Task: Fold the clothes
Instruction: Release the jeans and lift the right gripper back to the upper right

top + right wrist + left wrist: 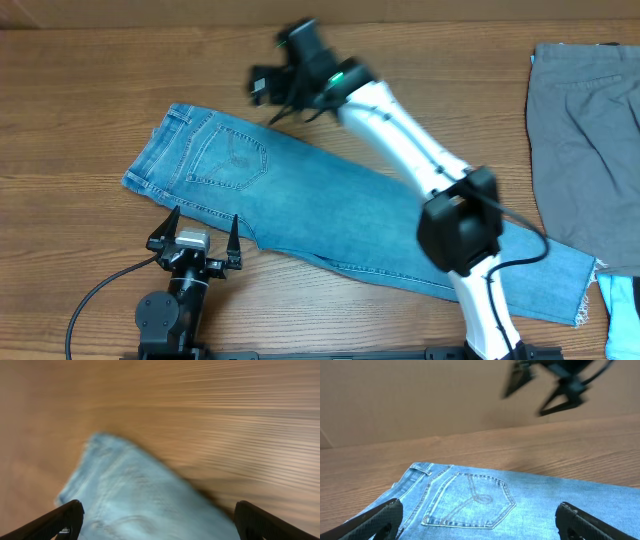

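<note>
The clothes are light blue jeans (pixel 330 205) lying flat and slanted across the table, waistband at the left, leg hems at the lower right. One curved-stitch back pocket (pixel 470 500) faces up. My left gripper (pixel 205 216) hovers at the near edge of the seat area, open, its fingers (pixel 377 520) spread wide with the pocket ahead of them. My right gripper (pixel 275 68) hovers above the table just beyond the far edge of the jeans, open and holding nothing. Its blurred wrist view looks down on the denim (pixel 140 505).
A grey garment (pixel 585 140) lies at the right edge of the table, with a pale blue cloth (pixel 622 310) below it at the near right corner. The right arm (pixel 420 150) stretches across over the jeans' legs. Bare wood surrounds the jeans.
</note>
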Action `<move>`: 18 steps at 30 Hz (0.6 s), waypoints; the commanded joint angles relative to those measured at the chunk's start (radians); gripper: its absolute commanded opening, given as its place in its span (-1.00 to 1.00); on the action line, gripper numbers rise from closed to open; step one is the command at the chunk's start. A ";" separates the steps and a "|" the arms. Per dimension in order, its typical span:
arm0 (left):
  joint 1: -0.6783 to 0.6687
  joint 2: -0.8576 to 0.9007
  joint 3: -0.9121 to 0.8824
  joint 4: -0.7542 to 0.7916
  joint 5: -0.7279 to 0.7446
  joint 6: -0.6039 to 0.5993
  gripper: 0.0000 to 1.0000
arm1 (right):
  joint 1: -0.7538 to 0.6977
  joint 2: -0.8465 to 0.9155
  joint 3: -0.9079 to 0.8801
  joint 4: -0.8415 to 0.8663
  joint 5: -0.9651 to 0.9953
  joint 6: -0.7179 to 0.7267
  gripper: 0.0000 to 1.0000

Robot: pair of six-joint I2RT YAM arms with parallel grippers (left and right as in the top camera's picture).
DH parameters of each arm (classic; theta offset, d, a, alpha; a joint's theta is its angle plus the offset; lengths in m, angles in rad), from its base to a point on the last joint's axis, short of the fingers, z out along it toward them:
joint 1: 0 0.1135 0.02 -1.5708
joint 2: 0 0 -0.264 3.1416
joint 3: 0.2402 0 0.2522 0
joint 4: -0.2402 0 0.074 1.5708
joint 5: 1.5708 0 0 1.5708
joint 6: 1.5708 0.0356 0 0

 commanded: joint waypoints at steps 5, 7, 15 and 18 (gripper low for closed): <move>0.002 -0.010 -0.005 0.000 -0.006 0.012 1.00 | -0.204 -0.072 0.037 -0.262 0.020 -0.004 1.00; 0.002 -0.010 -0.005 0.000 -0.006 0.012 0.99 | -0.240 -0.071 0.037 -0.291 0.056 -0.004 1.00; 0.002 -0.010 -0.005 0.000 -0.006 0.012 1.00 | -0.397 -0.071 0.037 -0.333 0.280 -0.003 1.00; 0.002 -0.010 -0.005 0.000 -0.006 0.012 0.99 | -0.444 -0.071 0.037 -0.345 0.279 -0.003 1.00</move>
